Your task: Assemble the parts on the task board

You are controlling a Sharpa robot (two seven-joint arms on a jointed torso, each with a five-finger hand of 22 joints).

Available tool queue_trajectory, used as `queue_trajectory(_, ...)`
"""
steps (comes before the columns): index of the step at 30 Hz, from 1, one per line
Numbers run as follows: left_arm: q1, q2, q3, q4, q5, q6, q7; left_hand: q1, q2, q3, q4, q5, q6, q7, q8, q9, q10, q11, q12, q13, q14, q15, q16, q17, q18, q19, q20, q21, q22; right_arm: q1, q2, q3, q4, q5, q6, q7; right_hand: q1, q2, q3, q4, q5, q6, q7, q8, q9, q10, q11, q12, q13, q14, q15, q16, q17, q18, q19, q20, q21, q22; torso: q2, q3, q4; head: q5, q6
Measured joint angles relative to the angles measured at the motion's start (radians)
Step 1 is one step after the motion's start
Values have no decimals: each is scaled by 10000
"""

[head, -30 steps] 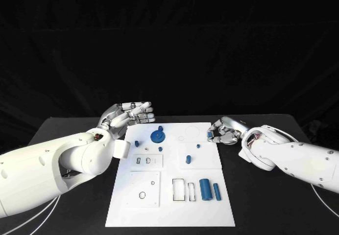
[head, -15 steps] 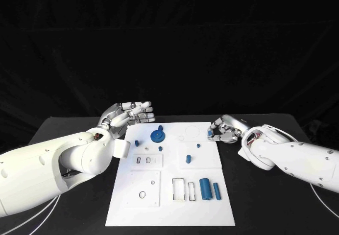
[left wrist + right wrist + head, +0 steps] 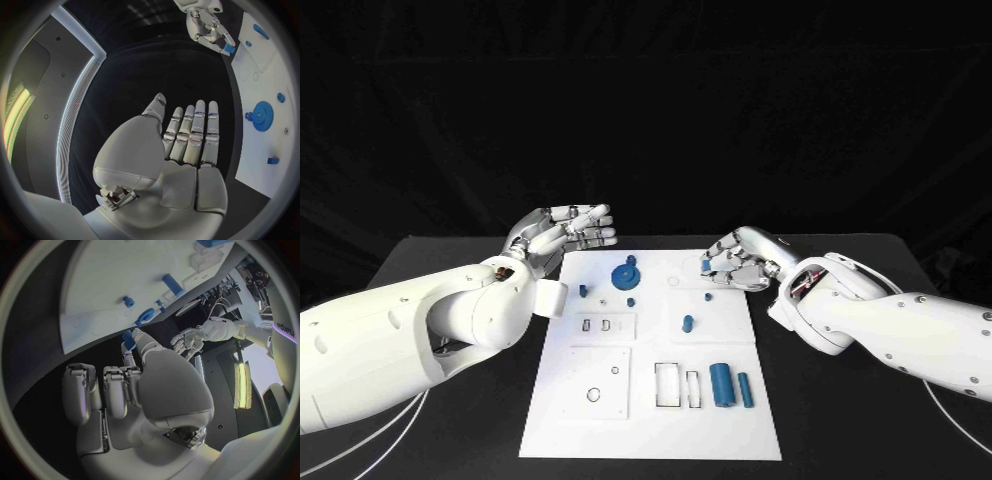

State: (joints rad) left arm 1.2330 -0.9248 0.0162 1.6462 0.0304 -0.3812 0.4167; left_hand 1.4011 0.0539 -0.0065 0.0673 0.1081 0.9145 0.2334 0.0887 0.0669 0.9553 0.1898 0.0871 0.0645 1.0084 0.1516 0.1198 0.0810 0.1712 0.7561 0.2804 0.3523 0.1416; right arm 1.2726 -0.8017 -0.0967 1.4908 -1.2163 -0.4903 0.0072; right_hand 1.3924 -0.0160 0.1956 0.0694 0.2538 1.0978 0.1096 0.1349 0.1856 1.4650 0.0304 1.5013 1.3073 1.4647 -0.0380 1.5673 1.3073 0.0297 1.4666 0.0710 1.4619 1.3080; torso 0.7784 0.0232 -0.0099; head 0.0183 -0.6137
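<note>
The right hand [image 3: 737,262] hangs over the far right part of the white task board [image 3: 661,425]. Its fingers are curled in, and it pinches a small blue part [image 3: 707,265] between the thumb and a finger. In the right wrist view the same small blue part [image 3: 129,339] sticks up at the tip of the fingers [image 3: 116,390], with the board's edge just past it.

The left hand [image 3: 568,232] is up off the table, just beside the board's far left corner. It holds nothing. In the left wrist view its fingers [image 3: 190,132] are straight and lie side by side, with the thumb a little apart, so the hand is flat and open.

More blue parts sit on the board. A blue gear [image 3: 626,274] lies near the far edge, close to the left hand. A small blue peg [image 3: 687,323] stands in the middle. 2 long blue parts lie side by side near the front right: a thick blue cylinder [image 3: 720,384] and a thin blue bar [image 3: 744,389].
</note>
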Motion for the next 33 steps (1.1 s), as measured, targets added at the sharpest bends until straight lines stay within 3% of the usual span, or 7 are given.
queue_trajectory(5,0,138,-1,-215,6,9,-14,0,0,0,0,0,0,0,0,0,0,0,0,0,0,0,0,0,1,0,0,0,0,37,389,0,556,-342,-38,-326,-15,14,9,10,-2,-1,-1,-12,0,0,0,0,0,0,0,0,0,0,0,1,0,0,-58,-35,9,137,-73)
queue_trajectory(10,0,265,-3,-440,13,19,-25,0,0,0,0,0,0,0,0,0,0,0,0,0,0,0,0,0,0,0,0,0,0,50,1003,-22,658,-836,-13,-573,-16,13,10,12,-8,-2,-2,-36,0,0,0,0,-1,0,0,0,0,0,-1,1,38,-1,-107,-74,58,321,-200)
queue_trajectory(17,0,374,-5,-602,21,20,-41,0,0,0,0,0,0,0,0,0,0,0,0,0,0,0,0,0,1,0,0,0,1,-35,1966,-95,470,-1484,270,-896,-26,10,48,52,-29,-4,-4,-36,0,0,0,0,0,0,0,0,0,0,-1,2,38,-2,-136,-99,96,570,-355)
queue_trajectory(33,2,475,-9,-628,30,21,-59,0,0,0,0,0,0,0,0,0,0,0,0,0,0,0,0,0,0,0,0,0,-8,-502,3052,-191,-234,-2520,1016,-1760,-164,-55,49,55,-50,-45,7,-34,5,0,1,-1,7,0,1,0,-1,0,-2,3,-18,-4,-126,-100,98,768,-514)
